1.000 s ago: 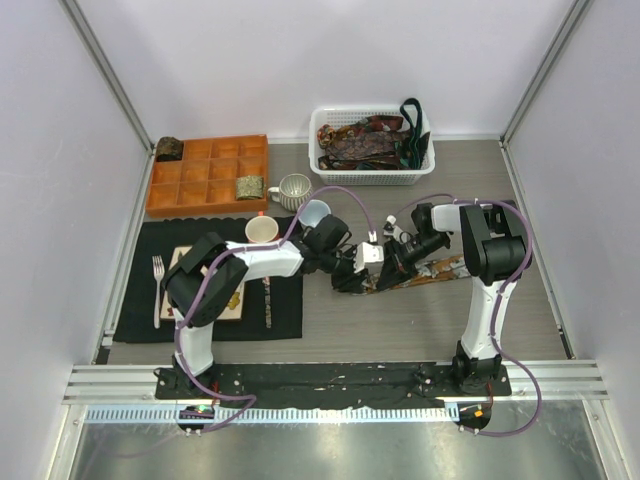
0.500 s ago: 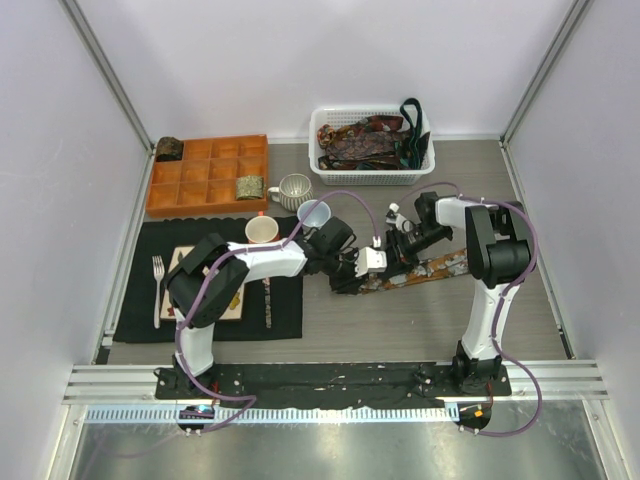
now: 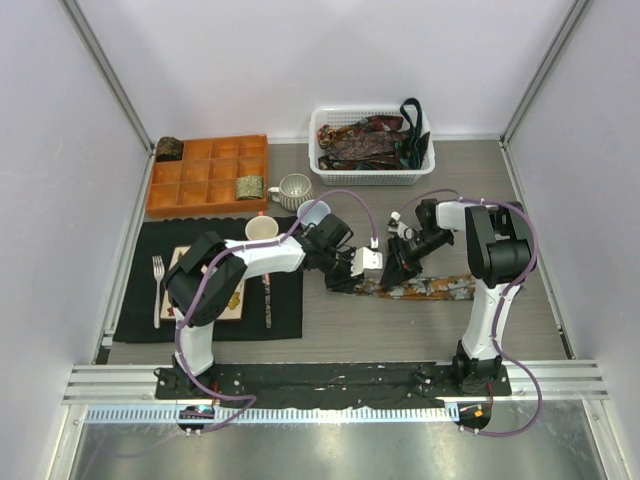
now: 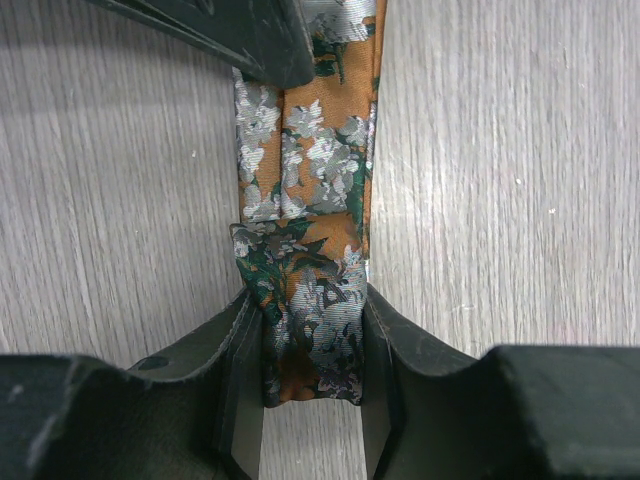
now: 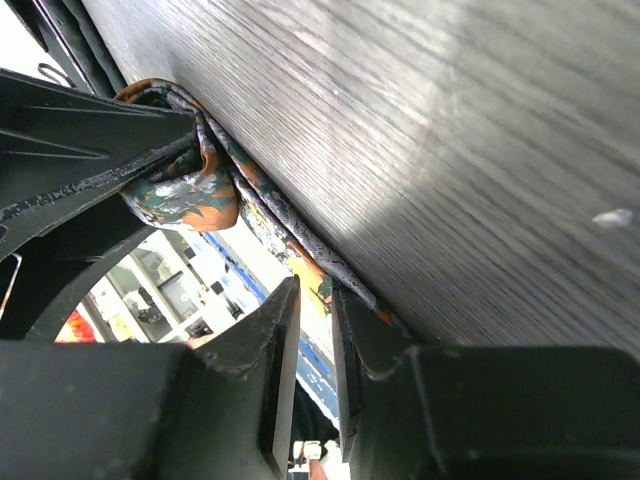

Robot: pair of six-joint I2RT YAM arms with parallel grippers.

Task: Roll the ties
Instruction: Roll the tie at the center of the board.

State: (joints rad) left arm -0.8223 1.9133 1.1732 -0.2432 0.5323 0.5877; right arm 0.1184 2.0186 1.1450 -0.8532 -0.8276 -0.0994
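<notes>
Patterned tie (image 4: pixel 305 190): folded end clamped in left tool (image 4: pixel 310 350). Right tool (image 5: pixel 317 295) nearly closed, grip unclear. Risk: fold springs open if fabric goes slack.

A long narrow rust-and-grey patterned fabric tie (image 3: pixel 435 288) lies flat on the grey wood-grain table (image 3: pixel 400 330), its left end under the left gripper (image 3: pixel 345 279), the right gripper (image 3: pixel 391 275) down on the tie just to the right (whether either pinches it is unclear from here). Behind, a white plastic mesh basket (image 3: pixel 368 181) holds a heap of dark patterned ties (image 3: pixel 358 142)
</notes>
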